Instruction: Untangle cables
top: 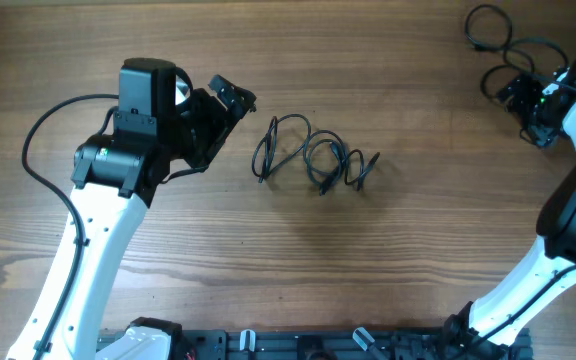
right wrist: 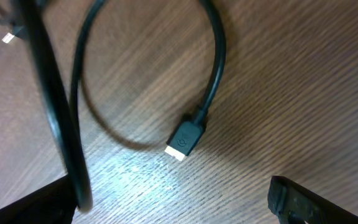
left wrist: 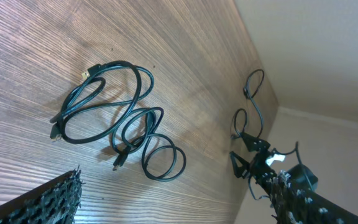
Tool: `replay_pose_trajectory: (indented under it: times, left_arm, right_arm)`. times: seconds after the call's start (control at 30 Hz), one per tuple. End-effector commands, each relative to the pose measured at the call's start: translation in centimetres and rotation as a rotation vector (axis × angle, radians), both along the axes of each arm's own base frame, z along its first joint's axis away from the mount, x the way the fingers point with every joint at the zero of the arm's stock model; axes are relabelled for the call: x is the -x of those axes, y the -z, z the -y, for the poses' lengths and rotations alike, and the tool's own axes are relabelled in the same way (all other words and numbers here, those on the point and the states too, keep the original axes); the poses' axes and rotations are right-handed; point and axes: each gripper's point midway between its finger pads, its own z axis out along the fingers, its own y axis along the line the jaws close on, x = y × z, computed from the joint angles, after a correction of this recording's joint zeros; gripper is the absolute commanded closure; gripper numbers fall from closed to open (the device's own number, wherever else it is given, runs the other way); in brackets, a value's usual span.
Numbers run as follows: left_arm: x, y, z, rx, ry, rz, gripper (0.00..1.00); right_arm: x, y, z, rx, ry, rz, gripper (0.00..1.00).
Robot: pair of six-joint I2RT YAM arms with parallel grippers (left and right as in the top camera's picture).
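Note:
A tangle of thin black cables lies in several loops at the table's middle, and in the left wrist view the tangle shows small plugs at its ends. My left gripper stands open just left of it, apart from it, its fingers empty. A separate black cable loops at the far right corner. My right gripper is open right by it. In the right wrist view that cable's silver-tipped plug lies on the wood just ahead of the open right gripper, and one strand passes close by the left finger.
The wooden table ends at its far right edge near the looped cable. Thick black wires run from the left arm. The arms' bases stand along the near edge.

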Motion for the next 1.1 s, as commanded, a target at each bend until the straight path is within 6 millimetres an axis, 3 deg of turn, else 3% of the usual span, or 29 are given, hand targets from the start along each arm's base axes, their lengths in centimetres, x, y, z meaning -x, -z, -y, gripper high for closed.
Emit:
replay_pose_trajectory:
  times: [0.0, 0.07, 0.23, 0.27, 0.3, 0.37, 0.43, 0.47, 0.5, 0.53, 0.57, 0.7, 0.8, 0.87, 0.93, 0.97, 1.07]
  left_arm:
    - [-0.2, -0.1, 0.0, -0.020, 0.011, 0.019, 0.00]
    - [-0.2, -0.1, 0.0, -0.020, 0.011, 0.019, 0.00]
    - [-0.2, -0.1, 0.0, -0.020, 0.011, 0.019, 0.00]
    - [-0.2, -0.1, 0.0, -0.020, 0.011, 0.019, 0.00]
    - [-0.2, -0.2, 0.0, -0.020, 0.011, 0.020, 0.00]
    - [-0.4, -0.3, 0.0, -0.018, 0.011, 0.030, 0.00]
    - [-0.5, -0.4, 0.1, -0.016, 0.010, 0.036, 0.00]
    - [-0.5, -0.4, 0.1, -0.016, 0.010, 0.036, 0.00]
    - [-0.5, -0.4, 0.1, -0.016, 0.010, 0.036, 0.00]
    - [-0.5, -0.4, 0.1, -0.016, 0.010, 0.037, 0.00]
    - [-0.5, -0.4, 0.1, -0.016, 0.010, 0.037, 0.00]
    - [-0.5, -0.4, 0.1, -0.016, 0.011, 0.037, 0.00]
    - [-0.5, -0.4, 0.1, -0.016, 0.010, 0.037, 0.00]
    - [-0.5, -0.4, 0.1, -0.016, 0.011, 0.037, 0.00]
    - [-0.5, -0.4, 0.0, -0.017, 0.010, 0.037, 0.00]
    - [-0.5, -0.4, 0.0, -0.017, 0.010, 0.037, 0.00]
    - [-0.3, -0.2, 0.0, -0.020, 0.010, 0.026, 0.00]
  right_arm:
    - [-0.2, 3.0, -1.3, -0.037, -0.001, -0.034, 0.01]
    - [-0.9, 4.2, -1.4, -0.033, -0.006, -0.022, 0.10]
    - [-4.3, 5.0, -0.9, -0.053, 0.034, 0.115, 0.64]
    - [-5.1, 4.5, -1.2, -0.062, 0.015, 0.159, 0.69]
    - [-6.2, 3.5, -1.5, -0.075, -0.012, 0.223, 0.71]
    - [-9.5, -1.3, -2.8, -0.144, -0.108, 0.411, 0.73]
    - [-11.8, -7.1, -2.1, -0.153, -0.106, 0.525, 0.74]
    - [-12.6, -9.9, -1.5, -0.137, -0.116, 0.567, 0.73]
    - [-13.1, -12.7, -1.1, -0.127, -0.118, 0.586, 0.41]
    - [-13.2, -14.0, -1.0, -0.115, -0.130, 0.580, 0.02]
    - [-13.0, -14.8, -0.9, -0.088, -0.151, 0.562, 0.00]
    - [-10.3, -13.8, 1.8, 0.024, -0.065, 0.398, 0.00]
    - [-7.1, -15.5, 4.7, 0.109, 0.018, 0.324, 0.00]
    - [-4.1, -19.1, 5.7, 0.117, 0.062, 0.323, 0.00]
    - [0.1, -23.5, 5.0, 0.113, 0.092, 0.311, 0.00]
    - [1.4, -24.7, 4.3, 0.107, 0.096, 0.305, 0.00]
    - [7.3, -29.8, -2.8, 0.006, -0.040, 0.307, 0.00]
